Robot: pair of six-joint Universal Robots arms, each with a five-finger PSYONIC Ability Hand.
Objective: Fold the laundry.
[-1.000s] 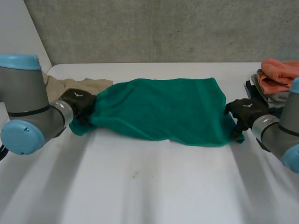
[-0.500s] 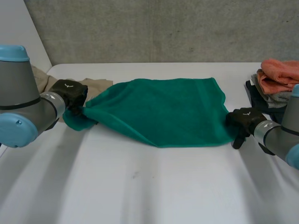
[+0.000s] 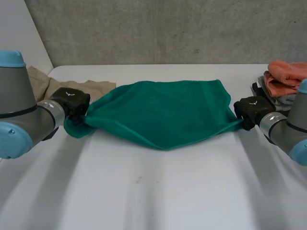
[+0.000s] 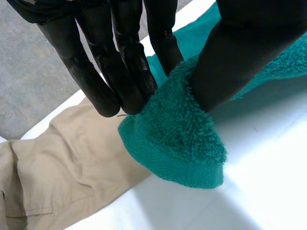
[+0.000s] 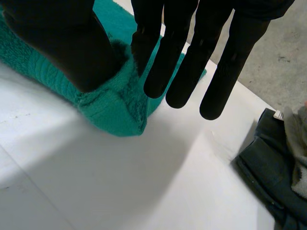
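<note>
Green towel [image 3: 163,112] corners between fingers [image 4: 129,62] and thumbs [image 4: 240,52]

The white surface [image 3: 153,191] carries three lots of cloth. A green towel [image 3: 163,112] lies across its middle, stretched sideways, with the far edge flat and nearly straight and the near edge sagging to a low point at the centre. Both of its ends are bunched. At the far left a beige garment [image 3: 91,88] lies creased and flat, just beside the towel's left end. At the right edge sits a pile: an orange cloth [image 3: 288,76] on top, a grey one [image 3: 287,99] under it and a dark one [image 3: 259,93] lowest, apart from the towel.
</note>
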